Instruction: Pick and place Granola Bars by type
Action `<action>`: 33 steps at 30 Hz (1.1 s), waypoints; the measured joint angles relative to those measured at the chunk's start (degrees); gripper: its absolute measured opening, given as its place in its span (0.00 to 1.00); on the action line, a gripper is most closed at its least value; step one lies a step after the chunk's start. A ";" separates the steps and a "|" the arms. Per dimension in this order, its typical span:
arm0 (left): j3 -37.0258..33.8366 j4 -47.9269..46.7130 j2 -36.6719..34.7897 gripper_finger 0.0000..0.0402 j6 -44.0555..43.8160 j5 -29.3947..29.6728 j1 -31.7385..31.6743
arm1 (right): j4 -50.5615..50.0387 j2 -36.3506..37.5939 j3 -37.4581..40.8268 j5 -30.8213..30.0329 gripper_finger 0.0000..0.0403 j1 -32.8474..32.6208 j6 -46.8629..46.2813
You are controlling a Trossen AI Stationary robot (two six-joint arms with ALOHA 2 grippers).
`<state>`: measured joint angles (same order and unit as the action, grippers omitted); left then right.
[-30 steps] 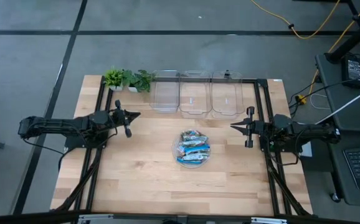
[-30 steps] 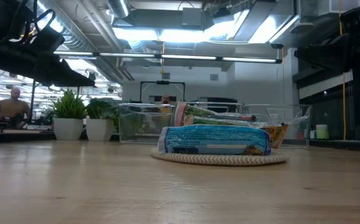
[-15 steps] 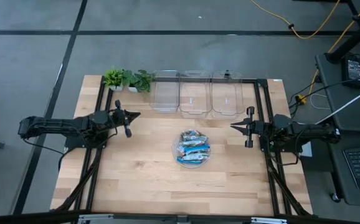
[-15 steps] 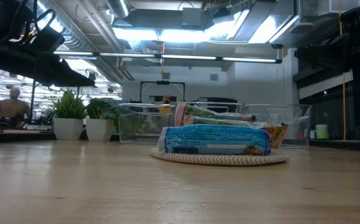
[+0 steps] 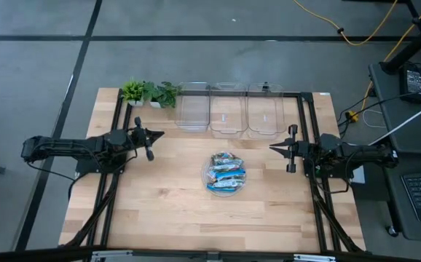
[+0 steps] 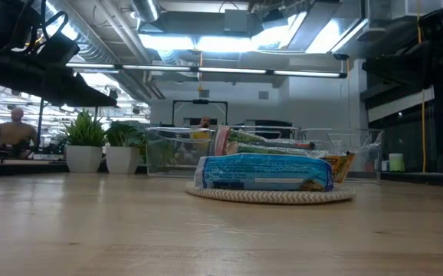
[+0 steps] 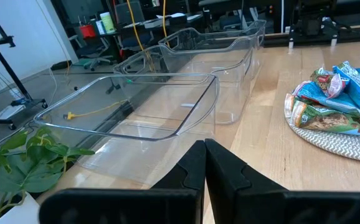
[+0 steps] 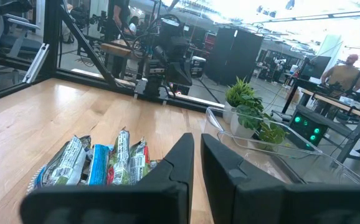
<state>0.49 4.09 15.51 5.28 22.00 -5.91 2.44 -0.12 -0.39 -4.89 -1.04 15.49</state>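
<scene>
Granola Bars (image 5: pixel 226 175) sit heaped on the round plate (image 5: pixel 205 180) mid-table, between the two grippers and touching neither. Wrappers mostly blue, some white and green, a bit of red. In low view the pile (image 6: pixel 264 171) rests on the plate's woven-looking rim (image 6: pixel 271 196), the blue bar in front lying flat.

Left gripper (image 5: pixel 158 134) is off to the pile's left, well apart, pointing toward table centre; fingers pressed together, nothing between them. In left wrist view its fingers (image 7: pixel 195 163) meet tip to tip, the bars (image 7: pixel 339 99) ahead and to one side.

Right gripper (image 5: pixel 273 148) is on the opposite side of the pile, nearer than the left but apart, pointing toward it. Right wrist view shows fingers (image 8: pixel 183 154) with a thin gap, nearly closed, empty; the bars (image 8: pixel 99 163) lie off to the left, well apart from the tips.

Three clear bins (image 5: pixel 227 109) stand in a row beyond both grippers at the table's far edge, side by side. Small potted plants (image 5: pixel 148 93) sit beside the leftmost bin, beyond the left gripper. A person (image 6: pixel 16 130) sits in the room behind the table.
</scene>
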 joint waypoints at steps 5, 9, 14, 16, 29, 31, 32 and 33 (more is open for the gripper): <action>0.00 -0.01 0.01 0.01 0.00 0.00 0.02 | -0.02 -0.01 -0.01 0.01 0.09 0.00 0.00; 0.00 0.01 0.02 0.01 0.00 0.00 0.02 | -0.01 -0.01 0.01 0.01 0.09 0.00 -0.01; 0.00 -0.01 0.02 0.01 -0.02 0.00 0.02 | -0.02 -0.02 -0.02 0.02 0.09 0.00 -0.02; 0.00 -0.01 0.00 0.01 0.00 0.00 0.00 | -0.01 -0.02 -0.02 0.00 0.09 0.00 -0.01; 0.00 0.01 0.00 0.01 0.00 0.00 0.02 | 0.00 -0.02 -0.01 -0.02 0.09 0.00 8.84; -0.01 -0.01 0.01 0.01 0.00 0.00 0.01 | 0.00 0.00 -0.02 -0.02 0.09 0.00 8.92; -0.01 -0.01 0.02 0.01 0.00 0.00 0.01 | 0.00 0.00 -0.02 -0.02 0.09 0.00 8.75; 0.00 -0.01 0.00 0.01 -0.01 0.00 0.01 | -0.01 -0.01 0.00 -0.02 0.09 0.00 7.59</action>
<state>0.49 4.08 15.51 5.27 22.00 -5.91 2.42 -0.13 -0.39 -4.91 -1.04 23.08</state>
